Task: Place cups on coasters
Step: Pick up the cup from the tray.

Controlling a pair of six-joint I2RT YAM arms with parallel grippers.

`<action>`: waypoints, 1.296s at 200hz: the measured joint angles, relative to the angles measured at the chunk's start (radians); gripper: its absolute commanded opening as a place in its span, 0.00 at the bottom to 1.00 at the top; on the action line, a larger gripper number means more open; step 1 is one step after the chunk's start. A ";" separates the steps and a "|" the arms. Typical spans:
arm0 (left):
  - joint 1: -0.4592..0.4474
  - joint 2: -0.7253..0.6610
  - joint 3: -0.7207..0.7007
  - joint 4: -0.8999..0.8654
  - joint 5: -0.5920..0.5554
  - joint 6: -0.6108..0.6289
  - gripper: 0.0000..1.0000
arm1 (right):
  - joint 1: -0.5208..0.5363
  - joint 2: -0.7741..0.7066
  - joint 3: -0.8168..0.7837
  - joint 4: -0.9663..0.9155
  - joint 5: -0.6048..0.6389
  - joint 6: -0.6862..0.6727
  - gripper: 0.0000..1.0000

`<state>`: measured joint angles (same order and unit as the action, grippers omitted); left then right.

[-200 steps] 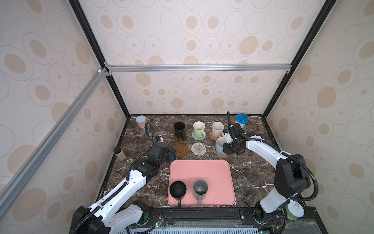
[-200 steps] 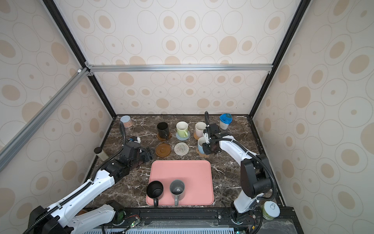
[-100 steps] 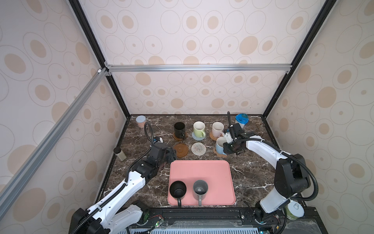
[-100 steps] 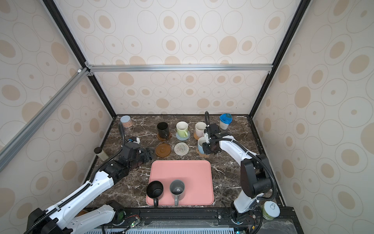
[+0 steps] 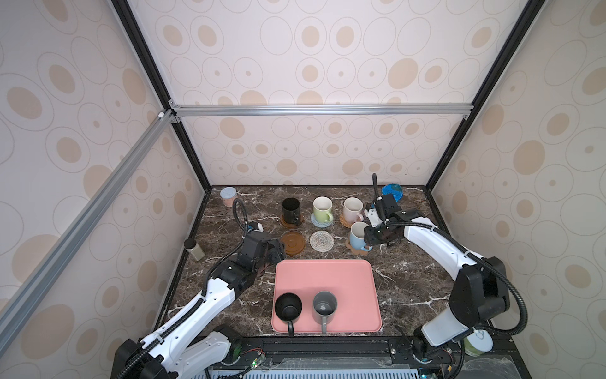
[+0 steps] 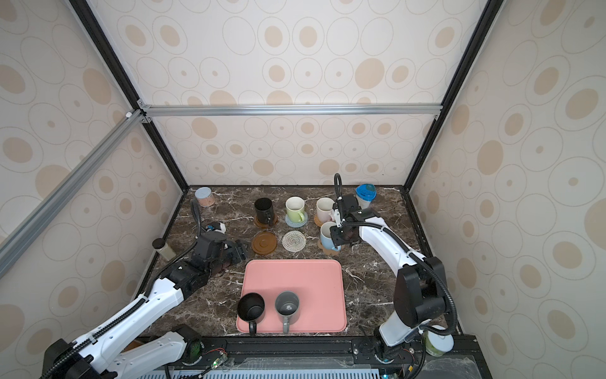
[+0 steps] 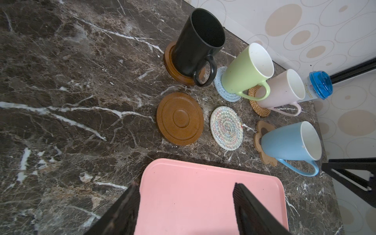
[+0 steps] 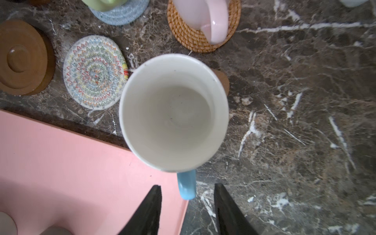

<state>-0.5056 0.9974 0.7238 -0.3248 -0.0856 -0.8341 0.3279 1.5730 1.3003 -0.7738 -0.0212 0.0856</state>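
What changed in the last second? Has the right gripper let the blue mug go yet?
Yes. The right gripper has opened and let go of the light blue mug, which stands on the paw coaster. Unchanged: the left gripper is open by the pink tray, the black mug and grey mug stand on it, and the brown disc and woven round are bare.

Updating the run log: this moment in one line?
blue mug on paw coaster | right claw open by handle | tray: black mug, grey mug
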 measured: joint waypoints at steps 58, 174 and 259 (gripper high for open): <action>0.004 0.000 0.000 0.000 -0.005 0.000 0.74 | 0.000 -0.106 0.106 -0.109 0.025 0.018 0.49; 0.010 0.005 0.000 0.001 -0.018 0.000 0.74 | 0.208 -0.325 0.051 -0.293 0.019 0.320 0.48; 0.012 0.007 0.000 0.002 -0.026 0.000 0.74 | 0.689 -0.311 0.050 -0.401 0.125 0.711 0.51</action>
<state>-0.4934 1.0042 0.7238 -0.3233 -0.1116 -0.8337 1.0164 1.2621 1.3499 -1.1751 0.1036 0.7963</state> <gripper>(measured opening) 0.741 0.504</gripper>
